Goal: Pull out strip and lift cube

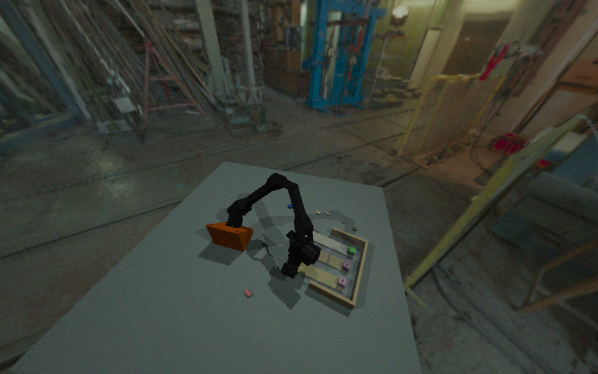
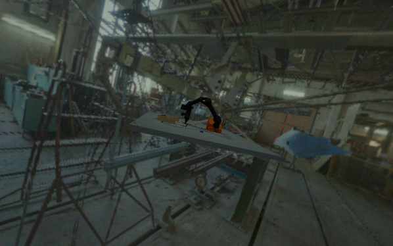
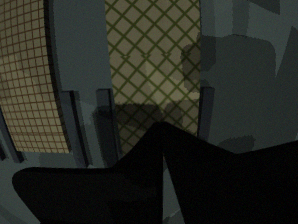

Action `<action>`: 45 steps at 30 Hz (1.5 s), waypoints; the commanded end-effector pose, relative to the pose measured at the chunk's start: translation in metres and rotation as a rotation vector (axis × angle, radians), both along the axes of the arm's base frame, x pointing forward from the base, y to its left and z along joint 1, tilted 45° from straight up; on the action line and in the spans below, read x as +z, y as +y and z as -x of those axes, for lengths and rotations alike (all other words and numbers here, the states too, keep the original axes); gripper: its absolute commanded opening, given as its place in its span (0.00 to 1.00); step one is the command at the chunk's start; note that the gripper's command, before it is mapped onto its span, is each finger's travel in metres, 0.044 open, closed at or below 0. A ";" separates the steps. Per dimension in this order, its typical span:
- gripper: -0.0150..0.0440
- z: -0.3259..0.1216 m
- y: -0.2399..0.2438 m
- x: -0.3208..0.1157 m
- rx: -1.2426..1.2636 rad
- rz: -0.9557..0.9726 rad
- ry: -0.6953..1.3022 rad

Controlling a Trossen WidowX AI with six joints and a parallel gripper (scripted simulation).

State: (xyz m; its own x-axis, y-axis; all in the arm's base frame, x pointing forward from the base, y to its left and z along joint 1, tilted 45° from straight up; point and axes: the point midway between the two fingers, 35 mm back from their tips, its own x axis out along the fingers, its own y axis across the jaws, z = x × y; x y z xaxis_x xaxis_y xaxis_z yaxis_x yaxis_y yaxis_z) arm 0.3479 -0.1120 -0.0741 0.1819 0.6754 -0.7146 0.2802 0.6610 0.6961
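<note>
My gripper (image 1: 288, 270) (image 2: 186, 122) (image 3: 159, 128) is shut and empty, at the near end of the lattice-patterned strip (image 1: 320, 276) (image 3: 152, 45); contact cannot be told. A pink marked cube (image 1: 342, 282) sits at that strip's far end. The middle strip, with a brown grid in the wrist view (image 3: 27, 75), shows a gap between its pieces (image 1: 337, 262) in the top view; another pink marked cube (image 1: 346, 266) is at its far end. A pale strip (image 1: 330, 242) has a green cube (image 1: 352, 250) at its end. The lattice shows a faint line across it in the wrist view.
A wooden-walled tray (image 1: 361, 275) (image 2: 167, 119) surrounds the far ends of the strips. Dark guide rails (image 3: 206, 112) flank them. A red block (image 1: 248, 293), a blue block (image 1: 290, 206) and small beige pieces (image 1: 318, 213) lie on the table outside the tray.
</note>
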 end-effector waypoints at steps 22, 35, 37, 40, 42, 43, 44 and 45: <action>0.25 0.039 0.020 -0.001 0.012 -0.009 0.016; 0.25 0.057 0.027 0.001 0.012 -0.010 0.017; 0.25 0.060 0.028 0.001 0.012 -0.010 0.017; 0.25 0.064 0.029 0.001 0.012 -0.010 0.017; 0.25 0.067 0.030 0.002 0.012 -0.010 0.017; 0.25 0.068 0.031 0.002 0.012 -0.010 0.017; 0.25 0.069 0.031 0.002 0.012 -0.010 0.017; 0.25 0.071 0.032 0.002 0.012 -0.010 0.018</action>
